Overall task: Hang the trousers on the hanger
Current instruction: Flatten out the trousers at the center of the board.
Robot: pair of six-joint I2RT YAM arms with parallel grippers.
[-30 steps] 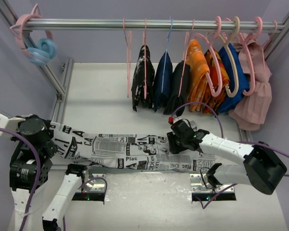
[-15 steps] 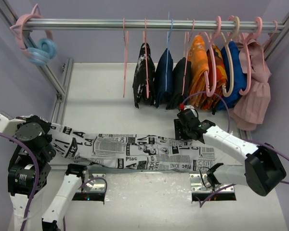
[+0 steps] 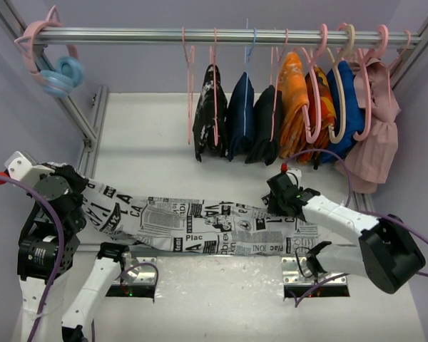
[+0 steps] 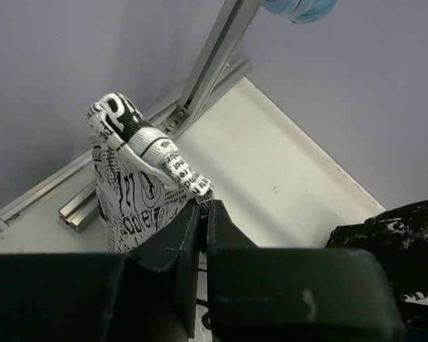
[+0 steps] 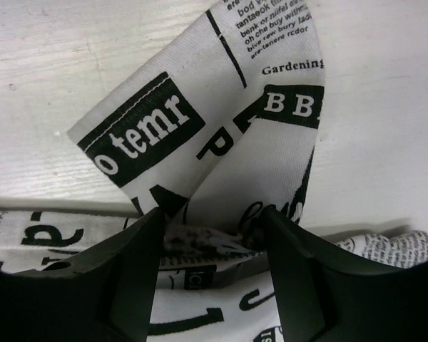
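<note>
On the trousers (image 5: pixel 200 135), your right wrist view gives you "temr" and "BB" in white on black blocks, and "Gardening" in small black print. From above, you can read "Plac", "JONI" and "CA" on the same cloth. The fine print is too small.

L arm (image 3: pixel 93 285), R arm (image 3: pixel 335 212): white links, black joints, purple cables (image 3: pixel 59 235); L pincer (image 4: pixel 203 235) & R pincer (image 5: pixel 212 217) matte black.

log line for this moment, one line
left end effector shut on trousers | right end effector astride trousers fold, grip unclear | hanger bare on rail
</note>
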